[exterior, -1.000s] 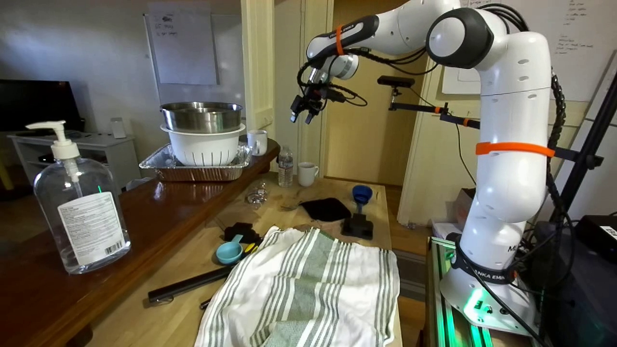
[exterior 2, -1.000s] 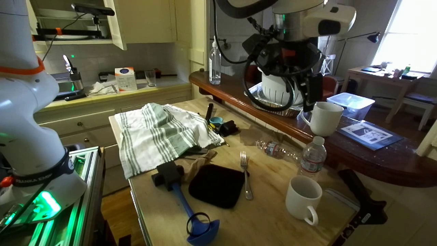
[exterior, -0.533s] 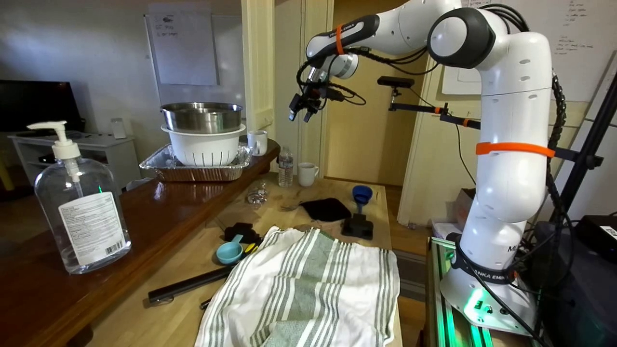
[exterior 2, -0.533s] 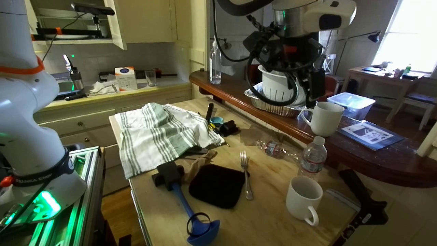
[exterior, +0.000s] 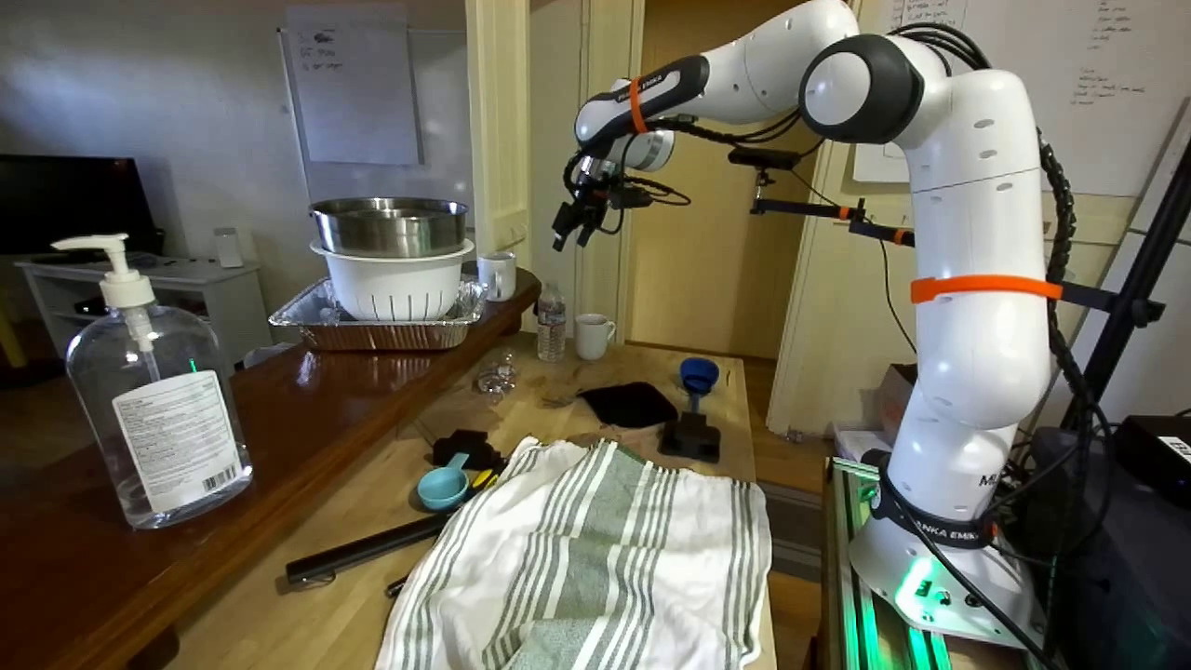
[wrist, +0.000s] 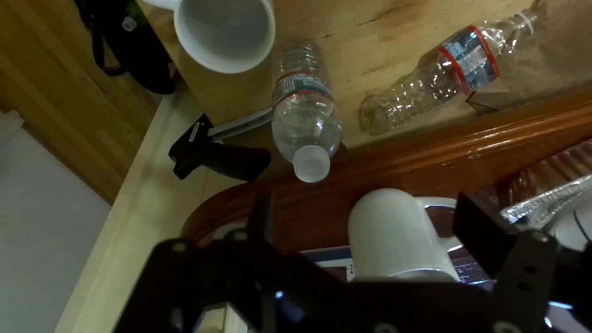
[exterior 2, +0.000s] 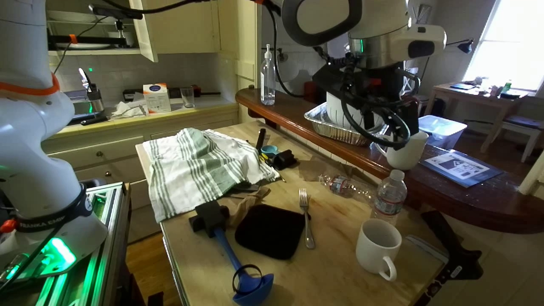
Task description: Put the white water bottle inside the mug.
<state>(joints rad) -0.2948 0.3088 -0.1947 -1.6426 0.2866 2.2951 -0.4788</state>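
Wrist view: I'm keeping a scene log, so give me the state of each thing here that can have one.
Clear water bottle: standing upright, pale cap on; contents hard to tell.
Other bottle: lying on its side; cap unclear.
Table mug: upright, looks empty.
Ledge mug: upright; inside not clearly seen.
Foil tray: partly in frame, with the white colander standing in it.
Gripper: open, nothing held.
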